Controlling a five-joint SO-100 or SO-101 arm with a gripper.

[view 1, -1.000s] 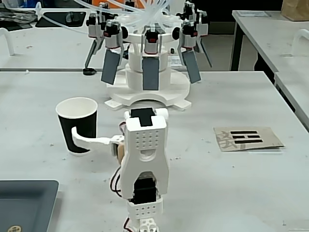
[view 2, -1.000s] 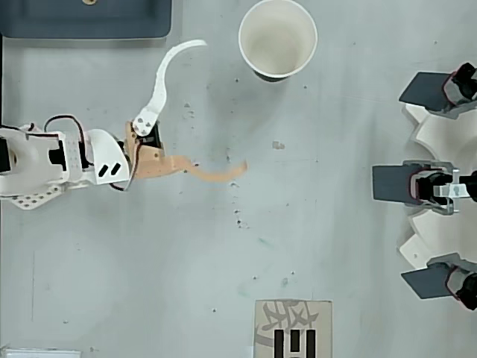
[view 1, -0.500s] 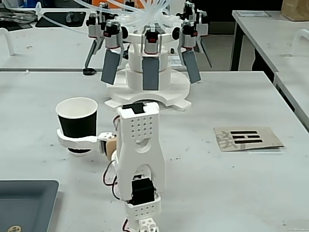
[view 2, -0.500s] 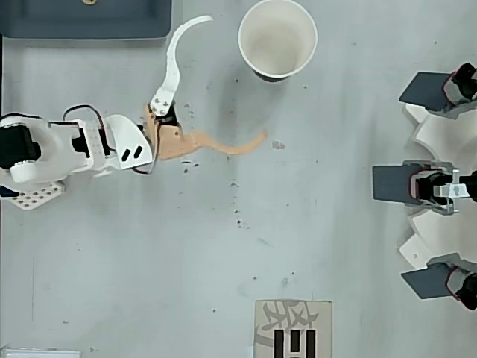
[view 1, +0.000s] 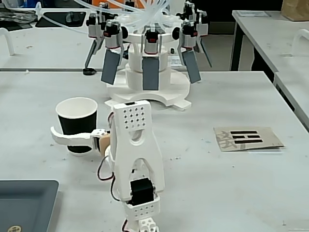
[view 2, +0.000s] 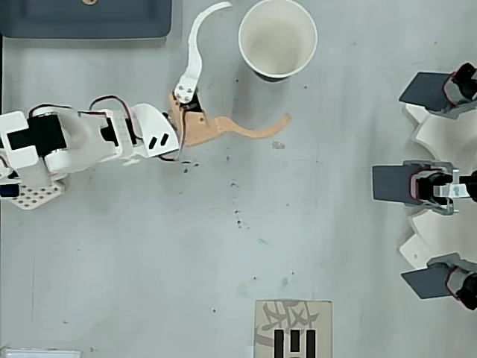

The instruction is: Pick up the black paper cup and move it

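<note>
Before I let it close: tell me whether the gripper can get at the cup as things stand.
Probably yes. The gripper is open, its white finger and tan finger on either side of the upright cup, with nothing between them in the overhead view.

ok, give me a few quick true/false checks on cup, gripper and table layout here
1. The black paper cup stands upright and empty. True.
2. The gripper is shut tight on the cup. False: its fingers are spread wide, and in the overhead view neither one touches the cup.
3. The cup lies on its side next to the printed card. False: it is upright, far from the card.
4. A dark tray sits at a table corner. True.
5. The white finger and the tan finger are on opposite sides of the cup. True.
</note>
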